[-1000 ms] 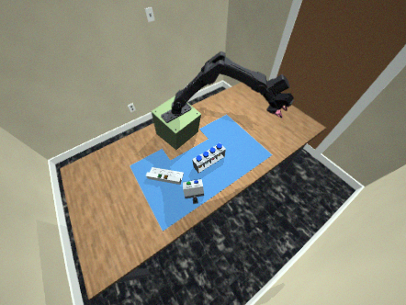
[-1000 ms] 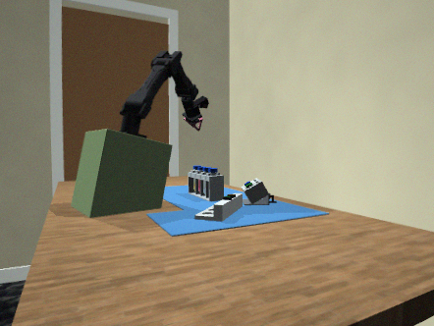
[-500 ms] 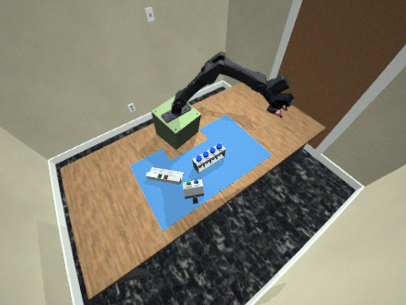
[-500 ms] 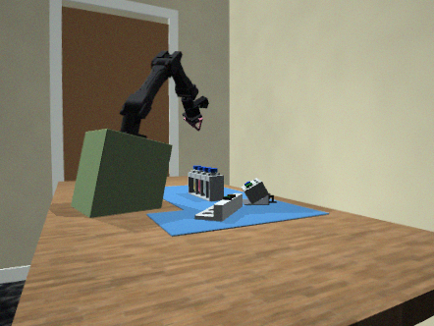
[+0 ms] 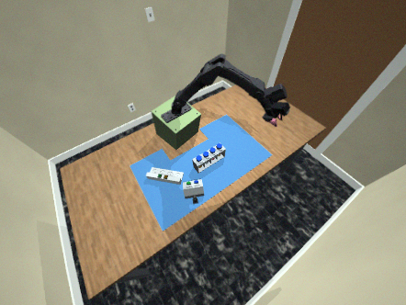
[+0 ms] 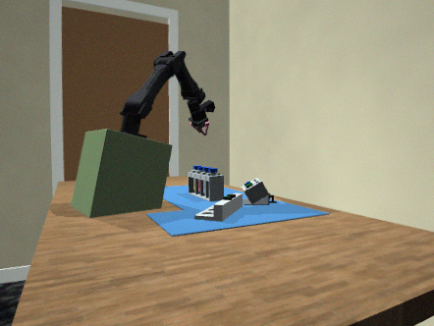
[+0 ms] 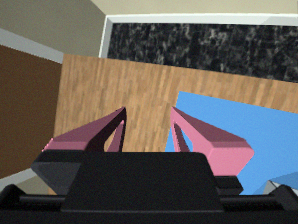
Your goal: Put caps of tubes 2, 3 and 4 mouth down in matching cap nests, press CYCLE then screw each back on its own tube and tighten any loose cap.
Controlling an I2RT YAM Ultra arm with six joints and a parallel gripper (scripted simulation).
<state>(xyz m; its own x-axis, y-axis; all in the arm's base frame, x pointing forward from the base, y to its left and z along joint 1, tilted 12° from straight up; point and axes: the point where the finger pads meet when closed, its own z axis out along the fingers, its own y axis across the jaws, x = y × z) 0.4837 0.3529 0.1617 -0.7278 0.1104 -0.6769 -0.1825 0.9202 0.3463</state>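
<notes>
The decapping station (image 5: 209, 157) stands on the blue mat with four tubes, each with a blue cap on; it also shows in the exterior view (image 6: 205, 183). The white cap tray with its lamp console (image 5: 164, 175) lies beside it, and its nests look empty (image 6: 221, 207). The key box (image 5: 193, 187) with a blue and a green key stands in front (image 6: 255, 191). My gripper (image 5: 274, 120) (image 6: 201, 129) hangs high in the air, far from the station, over the table's far corner near the door. Its pink fingers stand half apart with nothing between them.
The green pedestal (image 5: 176, 121) carries the arm's base at the back of the blue mat (image 5: 202, 165). The wooden table ends close below the gripper, with dark floor and a brown door (image 5: 340, 50) beyond.
</notes>
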